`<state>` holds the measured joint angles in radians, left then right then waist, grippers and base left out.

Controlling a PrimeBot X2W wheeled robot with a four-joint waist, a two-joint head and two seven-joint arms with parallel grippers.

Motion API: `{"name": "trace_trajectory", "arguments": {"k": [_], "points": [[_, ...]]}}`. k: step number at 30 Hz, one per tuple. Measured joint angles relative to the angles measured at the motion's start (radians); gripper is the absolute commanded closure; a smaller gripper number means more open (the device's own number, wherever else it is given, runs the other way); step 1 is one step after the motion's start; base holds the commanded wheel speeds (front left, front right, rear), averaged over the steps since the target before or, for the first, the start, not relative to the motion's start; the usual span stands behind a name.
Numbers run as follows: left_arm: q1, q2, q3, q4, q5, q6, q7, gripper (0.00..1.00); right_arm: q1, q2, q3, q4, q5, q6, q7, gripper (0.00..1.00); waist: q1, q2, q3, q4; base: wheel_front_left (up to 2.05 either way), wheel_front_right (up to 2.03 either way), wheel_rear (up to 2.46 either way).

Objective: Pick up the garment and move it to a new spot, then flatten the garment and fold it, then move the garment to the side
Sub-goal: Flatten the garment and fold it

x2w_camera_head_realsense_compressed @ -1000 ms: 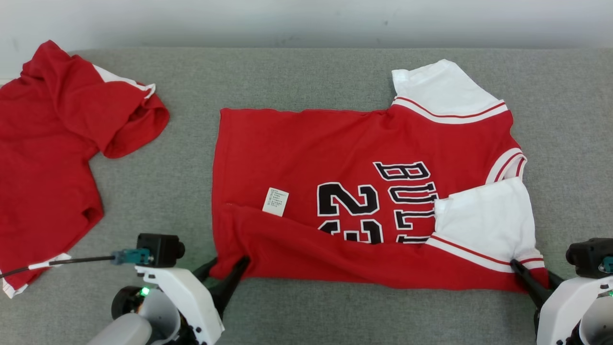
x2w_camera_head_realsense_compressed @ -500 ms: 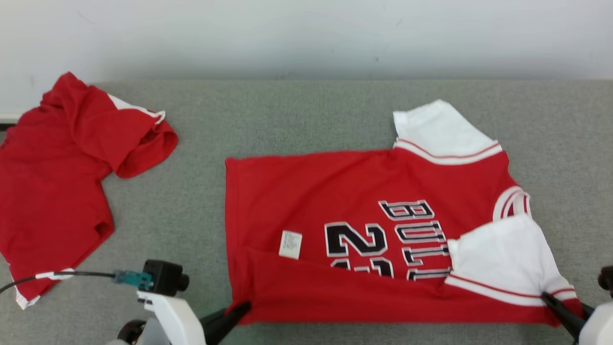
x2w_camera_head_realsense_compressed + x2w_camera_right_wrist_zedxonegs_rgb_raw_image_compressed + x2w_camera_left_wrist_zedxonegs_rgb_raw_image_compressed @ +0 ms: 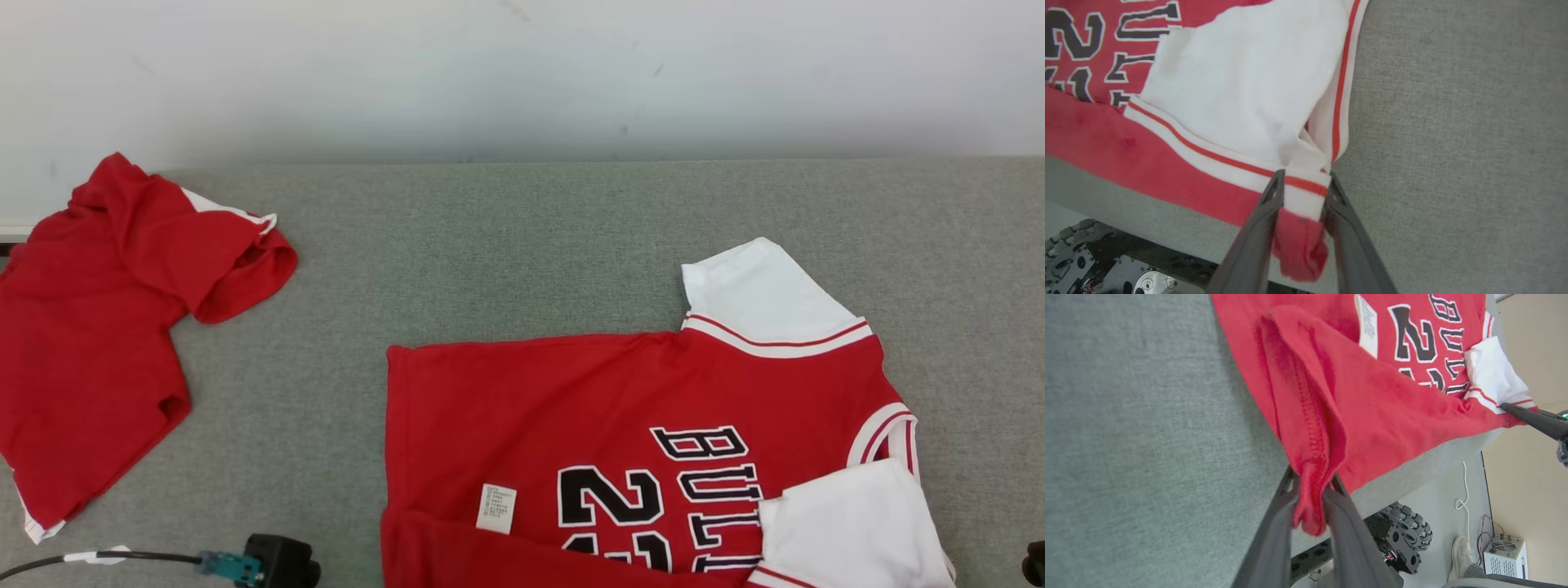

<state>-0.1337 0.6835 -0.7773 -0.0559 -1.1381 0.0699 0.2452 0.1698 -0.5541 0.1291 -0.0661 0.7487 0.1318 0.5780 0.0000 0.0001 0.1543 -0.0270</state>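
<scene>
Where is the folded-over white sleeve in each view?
Head view: white sleeve, lower right corner.
Left wrist view: upper right.
Right wrist view: upper middle.
Shared landmark: the black numeral 2 on the jersey, beside the sleeve.

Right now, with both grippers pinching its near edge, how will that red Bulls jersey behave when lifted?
Probably floppy: the jersey bunches limply in the left gripper. It will likely sag between the two pinched corners, as its near strip folds over on itself. Slipping seems unlikely, with cloth wadded in the right gripper.
</scene>
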Motion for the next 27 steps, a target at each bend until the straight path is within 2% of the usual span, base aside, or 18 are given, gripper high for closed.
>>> {"name": "trace_trajectory", "arguments": {"k": [3, 10, 15, 17, 27], "points": [[0.005, -0.012, 0.001, 0.006, 0.003, 0.008, -0.019, 0.00, 0.000, 0.018, -0.007, 0.000, -0.016, 0.000, 0.012, 0.00, 0.0000, 0.0000, -0.003, 0.000, 0.00, 0.00, 0.00], [-0.007, -0.004, 0.052, -0.012, 0.050, 0.071, -0.087, 0.00, -0.010, 0.001, -0.079, -0.050, -0.031, 0.000, 0.039, 0.00, 0.0000, 0.0000, -0.021, 0.007, 0.00, 0.00, 0.00], [-0.075, 0.020, 0.090, -0.016, 0.091, 0.104, -0.101, 0.00, -0.109, -0.015, -0.119, -0.087, -0.061, 0.000, 0.057, 0.00, 0.0000, 0.0000, -0.005, 0.015, 0.00, 0.00, 0.00], [-0.127, 0.006, 0.102, -0.006, 0.107, 0.112, -0.106, 0.00, -0.170, -0.013, -0.113, -0.088, -0.074, 0.000, 0.074, 0.00, 0.0000, 0.0000, 0.011, 0.022, 0.00, 0.00, 0.00], [-0.420, -0.120, 0.068, 0.150, 0.191, 0.069, -0.069, 0.00, -0.535, 0.029, -0.078, 0.016, -0.199, 0.000, 0.143, 0.00, 0.0002, 0.0000, 0.153, 0.089, 0.00, 0.00, 0.00]]}}
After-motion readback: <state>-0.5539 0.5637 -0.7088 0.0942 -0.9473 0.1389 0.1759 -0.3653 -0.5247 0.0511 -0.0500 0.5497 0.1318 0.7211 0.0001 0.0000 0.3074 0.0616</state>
